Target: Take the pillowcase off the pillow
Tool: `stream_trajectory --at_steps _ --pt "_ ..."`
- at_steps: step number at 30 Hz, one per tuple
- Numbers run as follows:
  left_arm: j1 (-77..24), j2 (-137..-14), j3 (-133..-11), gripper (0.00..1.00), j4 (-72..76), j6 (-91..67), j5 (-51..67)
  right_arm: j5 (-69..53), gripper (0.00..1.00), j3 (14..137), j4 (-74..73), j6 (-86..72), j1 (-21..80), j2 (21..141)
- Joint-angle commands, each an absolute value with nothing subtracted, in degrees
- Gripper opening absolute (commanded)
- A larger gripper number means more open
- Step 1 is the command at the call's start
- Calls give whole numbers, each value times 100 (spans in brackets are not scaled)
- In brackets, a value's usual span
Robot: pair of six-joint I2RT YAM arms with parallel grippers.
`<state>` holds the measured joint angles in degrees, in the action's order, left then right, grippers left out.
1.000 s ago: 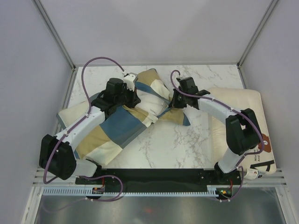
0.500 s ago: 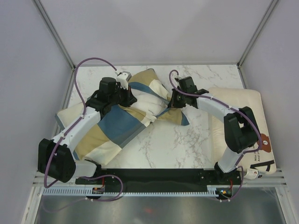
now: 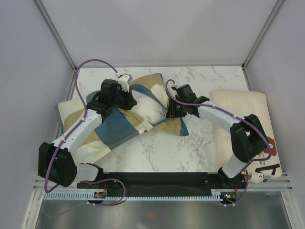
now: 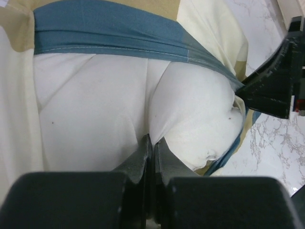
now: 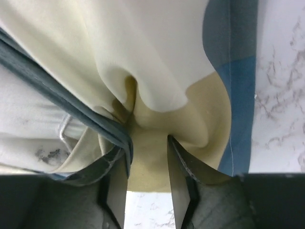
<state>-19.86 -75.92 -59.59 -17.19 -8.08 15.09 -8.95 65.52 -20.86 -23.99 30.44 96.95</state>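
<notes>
— Where are the left fingers (image 4: 142,160)?
— Pressed together on a pinch of the off-white pillow (image 4: 95,109), which bulges just ahead of their tips. The blue band of the pillowcase (image 3: 119,129) crosses beyond that.
— And the right fingers (image 5: 182,186)?
— Narrowly parted, with a tan part of the pillowcase beyond them. Its blue edge is to their right, and the marble tabletop (image 3: 190,148) is below. Most of the pillow lies inside the pillowcase.
</notes>
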Motion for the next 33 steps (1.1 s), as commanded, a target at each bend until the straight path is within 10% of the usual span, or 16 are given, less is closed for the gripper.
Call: stream_trajectory --at_steps 1,8,33 --pt "-1661 -7347 -6258 2 -1450 -475 299 105 44 6205 -3647 -2153 2865 9074" --pt "-1749 -7383 -6293 2 -1494 -422 246 9 67 6223 -3683 -2417 3023 7437" --pt "-1916 -7286 -6293 2 -1573 -316 106 2548 72 6582 -1108 -2198 5432 8313"
